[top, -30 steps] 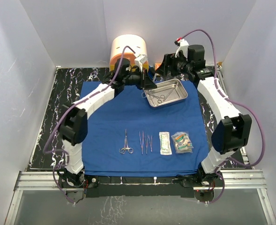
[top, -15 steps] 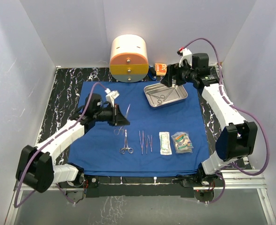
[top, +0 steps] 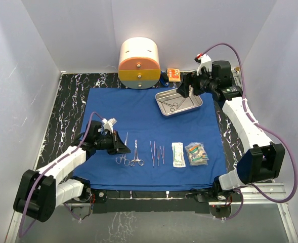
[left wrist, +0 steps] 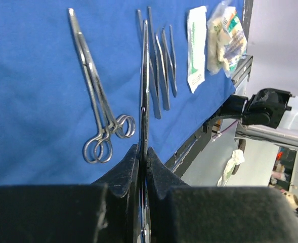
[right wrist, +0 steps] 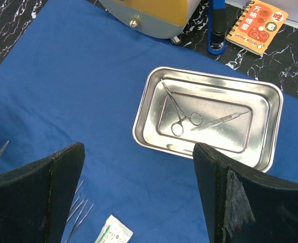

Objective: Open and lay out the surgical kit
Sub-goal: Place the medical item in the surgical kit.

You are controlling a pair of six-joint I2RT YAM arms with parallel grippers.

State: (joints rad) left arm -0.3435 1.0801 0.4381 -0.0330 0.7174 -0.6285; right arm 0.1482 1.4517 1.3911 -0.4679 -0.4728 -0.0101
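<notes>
A: Change since a second ago: the left arm has swung from the steel tray (top: 190,104) down to the near left part of the blue cloth (top: 138,119), bringing the scissors (left wrist: 144,76) with it.
B: Left gripper (top: 120,146)?
A: Fingers pressed together on the scissors, which show edge-on in the wrist view. The scissors are at the left end of the laid-out row, just beside the forceps (top: 136,154). Whether they touch the cloth: cannot tell.
B: Rest of the row?
A: Rightward from the forceps: tweezers (top: 158,153), a white-and-green packet (top: 177,154), then a clear packet (top: 197,153) with coloured contents. All lie flat on the cloth.
B: Right gripper (right wrist: 138,147)?
A: Spread wide, holding nothing, hovering above the tray.
B: Tray position, contents?
A: Far right part of the cloth. Inside lie a ring-handled clamp (right wrist: 180,110) and a scalpel (right wrist: 221,120), side by side.
B: Beyond the cloth?
A: A round cream-and-orange container (top: 138,63) at the far edge, with an orange booklet (top: 173,74) to its right.
</notes>
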